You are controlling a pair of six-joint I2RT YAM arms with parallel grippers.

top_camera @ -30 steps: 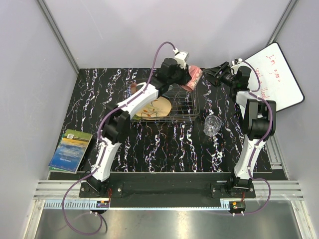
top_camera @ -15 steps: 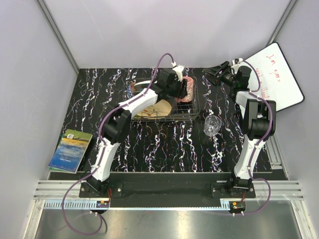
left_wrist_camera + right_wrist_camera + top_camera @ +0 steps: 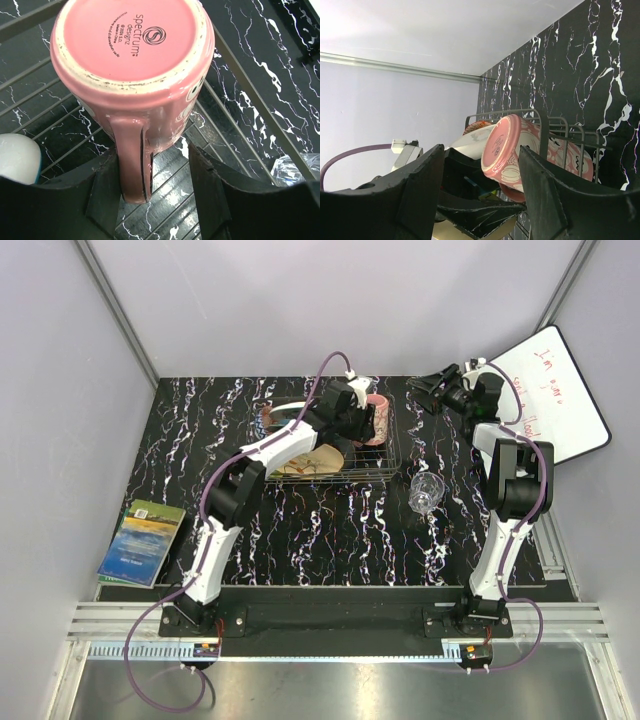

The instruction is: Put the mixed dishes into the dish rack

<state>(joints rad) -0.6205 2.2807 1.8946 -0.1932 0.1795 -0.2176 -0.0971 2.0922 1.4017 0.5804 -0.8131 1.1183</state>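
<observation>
The setting is presenting as a robotics laboratory test cell. Plain pale wall panels (image 3: 330, 300) are enclosing the work area, with aluminium profile posts (image 3: 115, 310) running up the corners. The left arm (image 3: 215, 530) and the right arm (image 3: 510, 530) are standing bolted to a slotted aluminium rail (image 3: 110, 621) at the near edge of a black marble-patterned table (image 3: 330, 530). Purple cables (image 3: 135, 660) are looping from the bases. A whiteboard (image 3: 565, 390) with red handwriting is leaning at the right. A wire dish rack (image 3: 340, 477) is sitting on the table.
</observation>
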